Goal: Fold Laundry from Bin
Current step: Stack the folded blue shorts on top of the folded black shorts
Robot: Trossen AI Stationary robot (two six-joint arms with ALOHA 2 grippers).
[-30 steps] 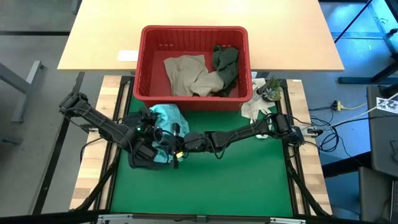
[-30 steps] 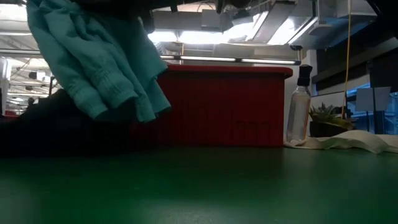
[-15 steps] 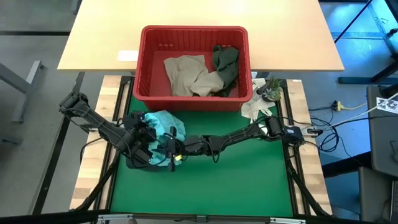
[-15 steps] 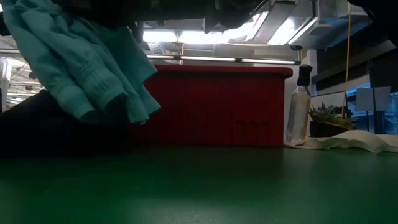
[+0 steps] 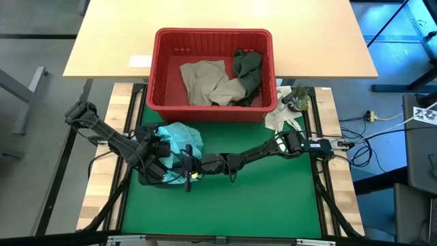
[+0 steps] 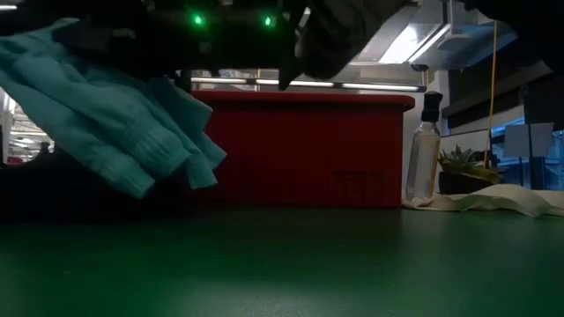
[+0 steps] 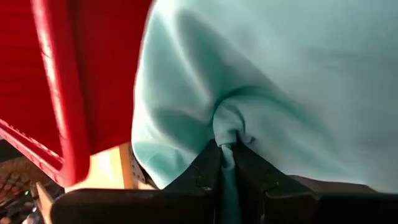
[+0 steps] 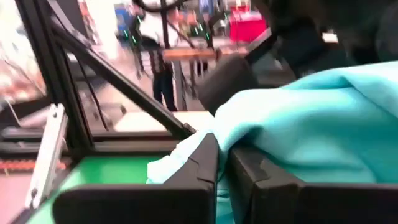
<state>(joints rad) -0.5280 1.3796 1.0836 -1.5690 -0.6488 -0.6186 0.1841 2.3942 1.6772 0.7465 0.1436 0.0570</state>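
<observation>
early stage: teal garment [image 5: 181, 139] out of bin [image 5: 213, 35], bunched above bench [image 5: 273, 198], pinched by left gripper [image 7: 227, 151] and right gripper [image 8: 221, 163]; nothing folded; beige garment [image 5: 205, 80], olive garment [image 5: 247, 68] remain in bin.

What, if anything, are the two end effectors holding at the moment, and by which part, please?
Both hold the light teal garment: the left end effector pinches a bunched fold, the right end effector an edge.

Bare green mat [image 5: 273, 198] right and front; red bin [image 5: 213, 68] behind.
</observation>
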